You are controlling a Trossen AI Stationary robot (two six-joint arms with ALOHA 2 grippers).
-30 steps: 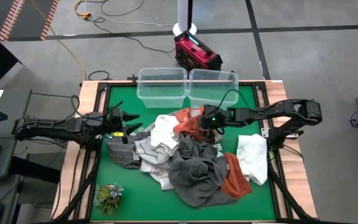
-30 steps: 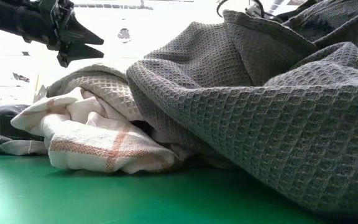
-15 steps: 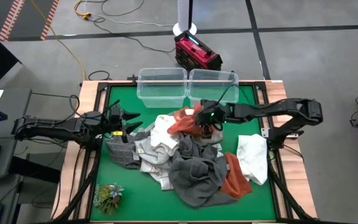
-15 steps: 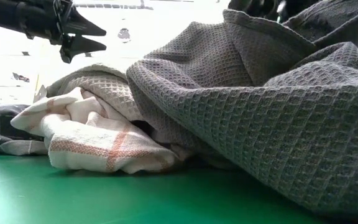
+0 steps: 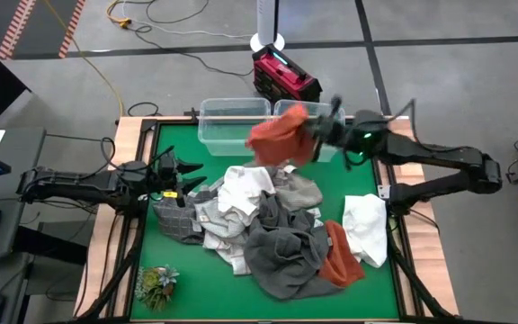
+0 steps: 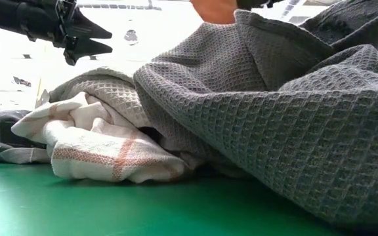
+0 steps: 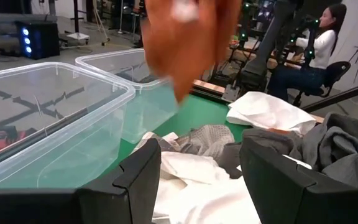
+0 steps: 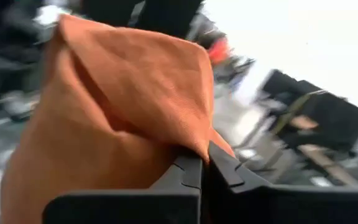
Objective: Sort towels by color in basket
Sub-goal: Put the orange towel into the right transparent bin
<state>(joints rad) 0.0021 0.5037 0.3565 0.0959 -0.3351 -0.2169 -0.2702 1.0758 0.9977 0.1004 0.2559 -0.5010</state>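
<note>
My right gripper (image 5: 325, 128) is shut on a rust orange towel (image 5: 281, 139), held in the air in front of two clear plastic bins (image 5: 235, 126) at the table's far edge. This towel also shows blurred in the left wrist view (image 7: 191, 37) and at the top of the low view (image 6: 218, 9). The other towels lie in a pile (image 5: 259, 220) on the green mat: white, checked, dark grey (image 6: 274, 118) and a second orange one (image 5: 342, 259). A white towel (image 5: 365, 229) lies apart at the right. My left gripper (image 5: 185, 173) hovers open at the pile's left side. My right gripper pinches a raised fold of the orange towel (image 8: 194, 146) between its two shut fingers (image 8: 225, 171). The fingers reach in roughly level from the table's right. The towel is lifted clear of the pile and bunches out beyond the fingers toward the left.
A small green plant (image 5: 156, 283) sits at the near left corner. A red device (image 5: 284, 76) and cables lie on the floor beyond the table. A seated person (image 7: 316, 46) shows in the room beyond. Bare mat lies along the near edge (image 6: 110, 210).
My right gripper has shut on the orange towel where it lay on the pile's far side. It has then risen quickly and swung toward the far edge and the bins. The towel has come off the pile and is now clear of it.
</note>
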